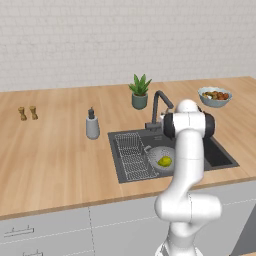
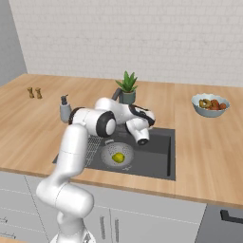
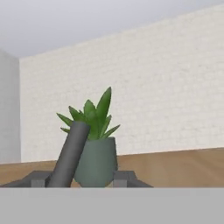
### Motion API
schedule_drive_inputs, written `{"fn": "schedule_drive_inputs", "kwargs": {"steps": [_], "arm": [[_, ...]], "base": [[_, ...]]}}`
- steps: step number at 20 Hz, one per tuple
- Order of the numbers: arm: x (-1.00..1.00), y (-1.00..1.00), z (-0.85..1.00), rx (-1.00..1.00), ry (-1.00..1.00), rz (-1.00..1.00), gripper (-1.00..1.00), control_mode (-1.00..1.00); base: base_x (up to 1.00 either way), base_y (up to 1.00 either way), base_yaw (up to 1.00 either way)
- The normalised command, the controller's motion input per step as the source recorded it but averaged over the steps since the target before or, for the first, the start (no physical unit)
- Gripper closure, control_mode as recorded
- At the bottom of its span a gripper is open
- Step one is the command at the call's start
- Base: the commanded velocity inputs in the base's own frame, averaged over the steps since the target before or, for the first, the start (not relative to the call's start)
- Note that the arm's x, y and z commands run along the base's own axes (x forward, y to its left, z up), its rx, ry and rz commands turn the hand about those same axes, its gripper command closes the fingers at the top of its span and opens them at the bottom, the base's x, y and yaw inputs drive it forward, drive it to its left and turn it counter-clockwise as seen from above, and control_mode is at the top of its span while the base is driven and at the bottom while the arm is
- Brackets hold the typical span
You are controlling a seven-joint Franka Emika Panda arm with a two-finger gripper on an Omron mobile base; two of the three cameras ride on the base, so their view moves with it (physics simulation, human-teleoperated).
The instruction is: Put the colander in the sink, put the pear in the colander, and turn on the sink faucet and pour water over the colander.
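We see the pear (image 2: 118, 157) inside the colander (image 2: 116, 155), which sits in the sink (image 2: 156, 152) beside the wire rack (image 1: 131, 155). In the hand view the gripper (image 3: 82, 181) straddles the faucet (image 3: 70, 155) — grip state undeterminable — the potted plant (image 3: 97, 144) just behind.

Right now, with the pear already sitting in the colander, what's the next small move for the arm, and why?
Probably nudge the sink faucet lever to start the water. The pear lies in the colander, which sits in the sink, so only the water step looks left. In the hand view the gripper is level with the faucet, a dark bar between its fingertips, the potted plant behind.
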Motion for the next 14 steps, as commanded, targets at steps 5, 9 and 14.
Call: {"fn": "schedule_drive_inputs", "kwargs": {"steps": [5, 9, 14], "arm": [[0.00, -1.00, 0.00, 0.00, 0.09, -0.16, 1.00, -1.00], [-0.04, -0.99, 0.04, 0.00, 0.07, -0.14, 1.00, -1.00], [-0.30, -0.85, 0.19, 0.02, 0.01, -0.06, 1.00, -1.00]], "base": [[0.00, 0.00, 0.00], [0.00, 0.00, 0.00], [0.00, 0.00, 0.00]]}}
